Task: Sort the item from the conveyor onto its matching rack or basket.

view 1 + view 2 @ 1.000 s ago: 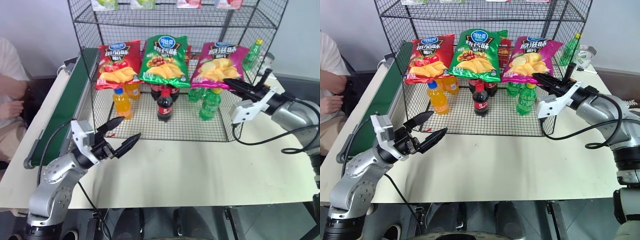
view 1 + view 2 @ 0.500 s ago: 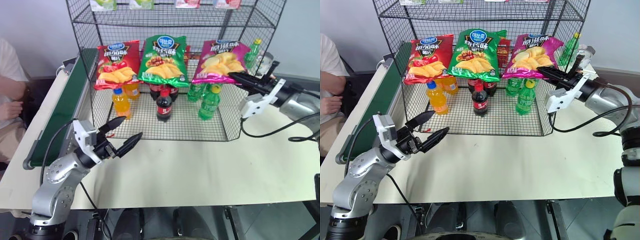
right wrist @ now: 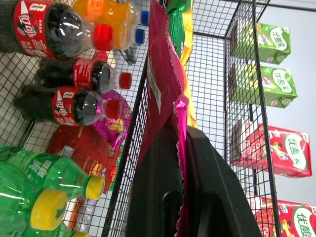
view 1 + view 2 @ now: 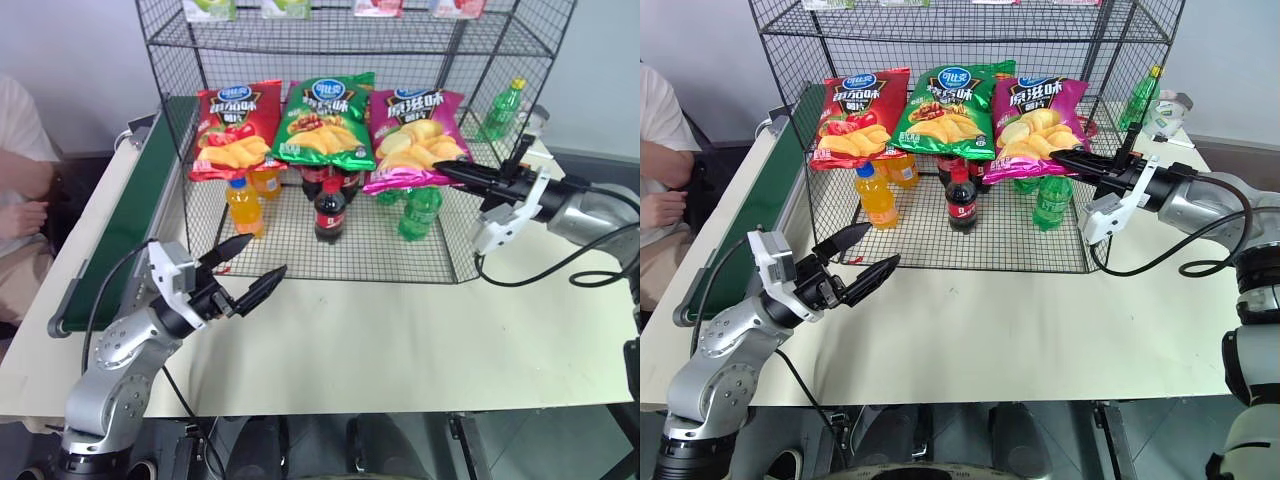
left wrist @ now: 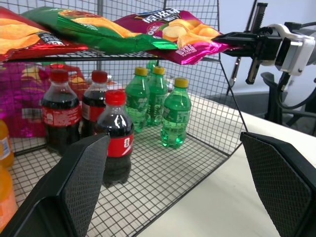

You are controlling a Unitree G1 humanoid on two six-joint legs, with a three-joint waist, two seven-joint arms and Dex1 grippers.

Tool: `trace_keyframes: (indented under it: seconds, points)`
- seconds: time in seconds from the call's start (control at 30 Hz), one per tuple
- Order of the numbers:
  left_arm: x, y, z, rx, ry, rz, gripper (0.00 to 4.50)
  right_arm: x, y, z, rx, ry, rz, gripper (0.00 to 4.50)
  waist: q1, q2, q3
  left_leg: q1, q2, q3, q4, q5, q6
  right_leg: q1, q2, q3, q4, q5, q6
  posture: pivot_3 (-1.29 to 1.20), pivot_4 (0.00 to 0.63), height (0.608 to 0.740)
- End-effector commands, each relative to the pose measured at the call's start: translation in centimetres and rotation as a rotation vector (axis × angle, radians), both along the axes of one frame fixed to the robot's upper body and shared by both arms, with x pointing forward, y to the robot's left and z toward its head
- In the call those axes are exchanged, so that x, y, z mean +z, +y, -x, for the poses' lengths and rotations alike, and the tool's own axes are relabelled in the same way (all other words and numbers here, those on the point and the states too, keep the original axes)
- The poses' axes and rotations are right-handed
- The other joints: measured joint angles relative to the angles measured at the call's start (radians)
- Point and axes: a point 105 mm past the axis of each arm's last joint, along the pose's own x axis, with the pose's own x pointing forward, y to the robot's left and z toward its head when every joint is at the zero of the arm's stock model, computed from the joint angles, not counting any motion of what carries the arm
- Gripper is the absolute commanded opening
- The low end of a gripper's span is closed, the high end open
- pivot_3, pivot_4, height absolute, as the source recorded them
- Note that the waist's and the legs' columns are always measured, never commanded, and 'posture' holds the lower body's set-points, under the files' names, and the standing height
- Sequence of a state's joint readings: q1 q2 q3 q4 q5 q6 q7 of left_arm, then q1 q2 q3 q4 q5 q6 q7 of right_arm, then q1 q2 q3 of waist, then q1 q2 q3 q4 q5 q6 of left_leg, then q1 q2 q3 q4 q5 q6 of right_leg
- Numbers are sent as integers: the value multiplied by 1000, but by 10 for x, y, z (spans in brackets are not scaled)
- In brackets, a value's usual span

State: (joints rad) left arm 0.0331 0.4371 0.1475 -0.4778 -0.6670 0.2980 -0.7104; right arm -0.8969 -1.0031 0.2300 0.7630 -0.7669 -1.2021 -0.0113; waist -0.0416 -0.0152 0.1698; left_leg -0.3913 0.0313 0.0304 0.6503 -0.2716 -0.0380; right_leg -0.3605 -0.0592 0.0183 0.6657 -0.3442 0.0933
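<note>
Pinching the glossy magenta foil crisp bag [image 4: 1035, 120] by its crimped seam at the black wire-mesh rack's [image 4: 920, 238] right edge, the right gripper [image 4: 1058, 156] is pressed together on it; the bag looks light, puffy, slippery and crushable, so the seam suits; left gripper [image 4: 883, 245] spread.

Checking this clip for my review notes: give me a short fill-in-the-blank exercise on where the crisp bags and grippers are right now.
1. The right gripper is shut on the ____ crisp bag.
2. On the wire shelf, the green crisp bag lies between the red crisp bag and the ____ one.
3. The left gripper hovers over the table with its fingers ____.

Missing words: magenta; magenta; open
</note>
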Motion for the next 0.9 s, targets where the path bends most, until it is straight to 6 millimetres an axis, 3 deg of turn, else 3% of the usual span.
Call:
trace_keyframes:
  seconds: [0.03, 0.23, 0.5, 0.9]
  points:
    - [10, -6, 3, -24, -43, 11, 4500, 19, -15, -5, -72, -61, -3, 46, -1, 0, 0, 0, 0, 0, 0, 0, 0, 0, 0, 0, 0, 0, 0, 0, 150, 739]
    - [11, -8, 4, -25, -42, 17, 4500, 24, -23, -11, -108, -86, 2, 46, -3, 0, 0, 0, 0, 0, 0, 0, -1, -1, 1, 0, 0, 0, 0, 0, 150, 739]
    - [11, -11, 4, -31, -41, 24, 4500, 20, -6, -13, -21, -82, 65, 46, -3, 0, 0, 0, 0, 1, 0, 0, -1, -1, 1, 1, 1, 0, 0, 0, 150, 739]
    - [11, -15, 6, -31, -37, 34, 4500, 17, -14, -30, -84, -123, 100, 46, -3, 0, 0, 0, 0, 1, 0, 1, -1, -2, 1, 2, 1, 0, 0, 0, 150, 739]
